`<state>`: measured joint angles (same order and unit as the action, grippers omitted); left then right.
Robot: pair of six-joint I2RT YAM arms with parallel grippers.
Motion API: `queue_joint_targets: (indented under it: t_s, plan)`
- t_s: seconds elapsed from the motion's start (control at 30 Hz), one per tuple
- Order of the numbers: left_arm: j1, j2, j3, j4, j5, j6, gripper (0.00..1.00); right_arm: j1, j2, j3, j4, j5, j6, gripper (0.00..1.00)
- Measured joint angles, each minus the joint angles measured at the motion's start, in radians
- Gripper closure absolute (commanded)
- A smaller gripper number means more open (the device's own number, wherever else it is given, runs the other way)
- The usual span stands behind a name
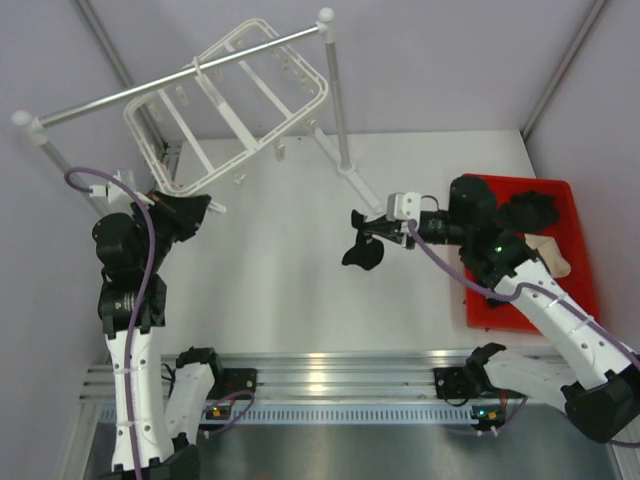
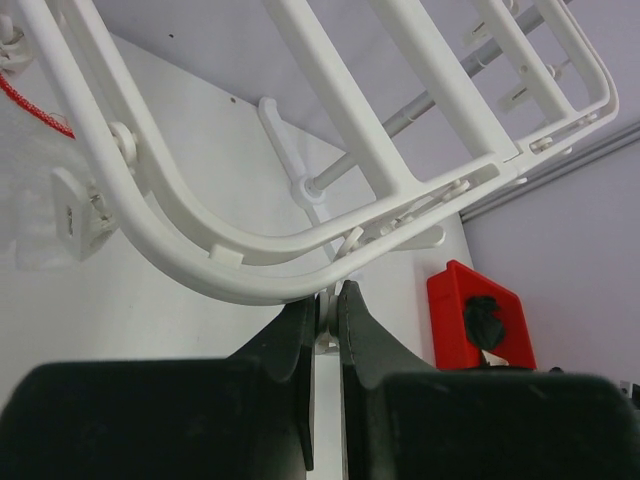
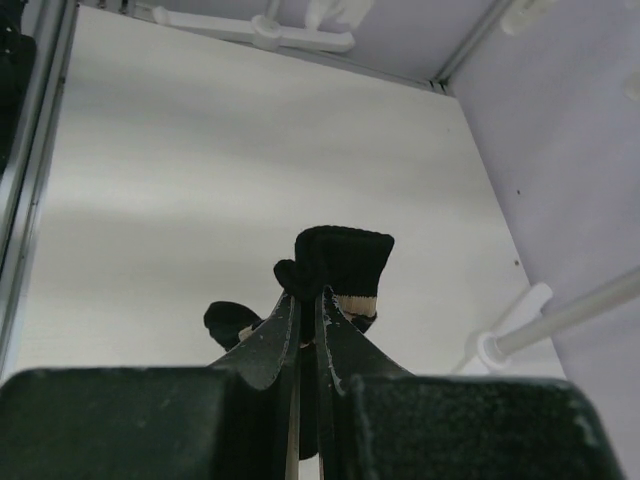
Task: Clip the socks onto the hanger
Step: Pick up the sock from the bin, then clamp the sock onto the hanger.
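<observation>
The red bin [image 1: 578, 225] at the right of the table [image 1: 280, 290] holds a second sock [image 1: 530, 212], black and crumpled, beside a beige cloth [image 1: 552, 256]. Left of the bin, above the table, the right gripper [image 3: 308, 298] is clamped on a sock [image 3: 345, 255]. The sock bunches past the fingertips and droops, limp and black, with a pale band at one fold. Farther off on the left, the left gripper [image 2: 328, 296] pinches a small white clip [image 2: 326, 315] under the hanger [image 2: 340, 100], at its rounded corner. The hanger hangs tilted from a grey rail [image 1: 180, 80].

no readable text, labels, or numbers
</observation>
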<state>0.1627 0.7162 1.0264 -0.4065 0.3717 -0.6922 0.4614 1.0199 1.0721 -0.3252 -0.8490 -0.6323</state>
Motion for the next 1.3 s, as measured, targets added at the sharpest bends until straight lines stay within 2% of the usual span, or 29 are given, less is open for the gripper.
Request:
queue_joint_targets:
  t_s: [0.1,0.27,0.57,0.9,1.3]
  plan:
    - [0.0,0.0,-0.002,0.007,0.011,-0.014,1.0,0.151,0.036,-0.065,0.156,0.111,0.027,1.0]
    - [0.0,0.0,-0.01,0.019,0.026,-0.029,1.0,0.333,0.167,-0.089,0.397,0.282,0.042,1.0]
    - [0.0,-0.006,-0.037,0.055,0.04,-0.056,1.0,0.518,0.425,0.001,0.605,0.439,0.079,1.0]
    - [0.0,-0.014,-0.056,0.074,0.044,-0.073,1.0,0.579,0.591,0.204,0.684,0.488,0.103,1.0]
    - [0.0,-0.033,-0.077,0.095,0.056,-0.093,1.0,0.59,0.642,0.246,0.676,0.487,0.113,1.0]
